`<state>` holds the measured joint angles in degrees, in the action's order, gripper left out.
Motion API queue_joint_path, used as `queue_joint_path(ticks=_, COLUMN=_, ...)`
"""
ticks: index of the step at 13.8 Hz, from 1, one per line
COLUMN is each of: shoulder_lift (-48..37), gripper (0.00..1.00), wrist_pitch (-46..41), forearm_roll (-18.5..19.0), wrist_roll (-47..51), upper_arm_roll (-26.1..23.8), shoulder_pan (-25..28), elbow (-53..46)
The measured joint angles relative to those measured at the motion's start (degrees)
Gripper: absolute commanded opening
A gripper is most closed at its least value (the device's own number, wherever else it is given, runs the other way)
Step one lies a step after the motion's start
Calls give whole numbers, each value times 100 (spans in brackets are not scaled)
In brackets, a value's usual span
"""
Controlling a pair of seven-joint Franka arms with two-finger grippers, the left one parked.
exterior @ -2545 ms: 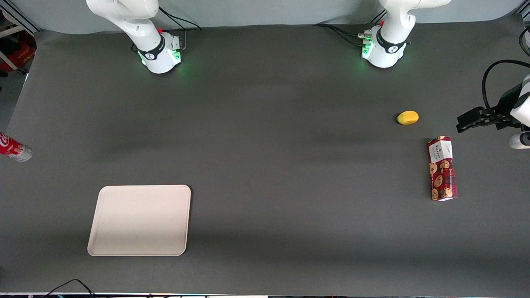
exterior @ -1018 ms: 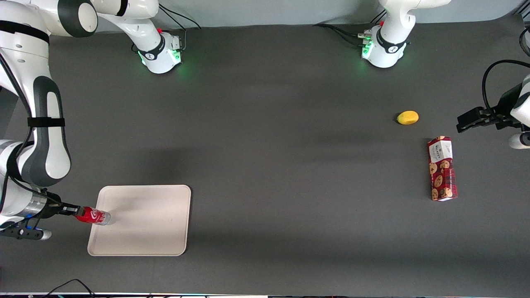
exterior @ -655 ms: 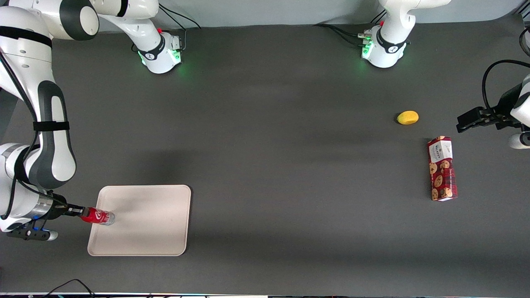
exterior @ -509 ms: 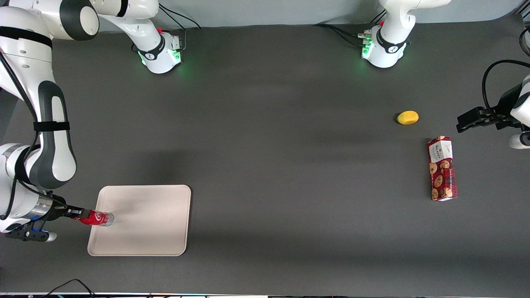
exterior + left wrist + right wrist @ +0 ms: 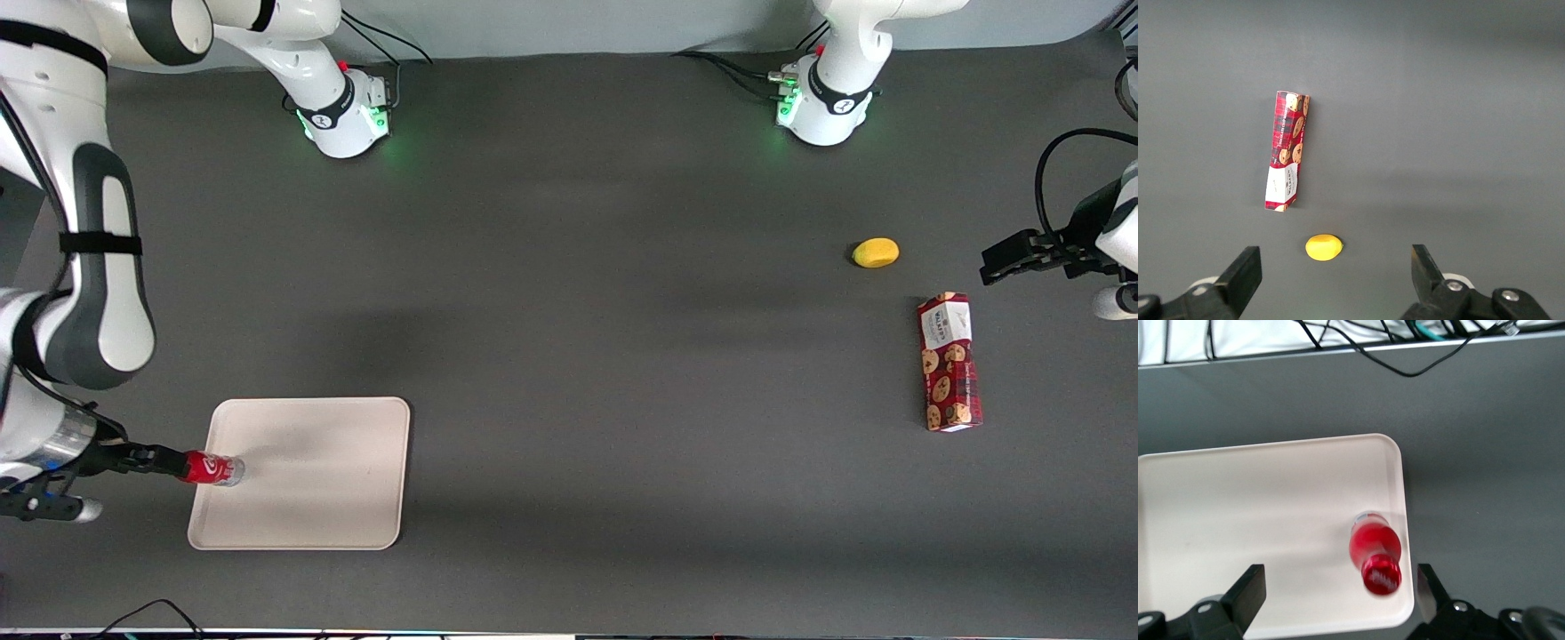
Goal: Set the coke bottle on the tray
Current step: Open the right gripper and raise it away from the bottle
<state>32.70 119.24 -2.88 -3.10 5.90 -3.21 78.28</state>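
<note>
Red coke bottle on tray, gripper above

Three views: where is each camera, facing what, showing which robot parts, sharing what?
Front view: high, looking down; both arms, tool beside coke bottle on tray.
Right wrist view: above coke bottle and tray; open tool fingers.
Left wrist view: above cookie box, yellow object; parked fingers.
Shared: front and right wrist show coke bottle, tray.

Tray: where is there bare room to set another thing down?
Most of the tray is bare, from its middle to the rim toward the parked arm. Crowded by the rim toward the working arm, where the coke bottle stands, the open gripper above it.
</note>
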Motion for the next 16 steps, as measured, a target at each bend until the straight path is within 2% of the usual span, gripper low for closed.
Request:
queue_joint_path(ticks=5, shoulder_lift=-1338, gripper=100, wrist_pitch=-1602, forearm_roll=62, wrist_roll=0, upper_arm_roll=6, shoulder_pan=26, elbow=343)
queue_joint_path(ticks=11, shoulder_lift=-3464, gripper=100, wrist_pitch=-2029, forearm_roll=67, wrist_roll=0, upper_arm_roll=7, shoulder_pan=110, elbow=1852)
queue_joint_path(ticks=16, shoulder_lift=-3877, gripper=100, wrist_pitch=-2189, forearm_roll=66, wrist_roll=0, upper_arm_roll=6, shoulder_pan=198, elbow=2125)
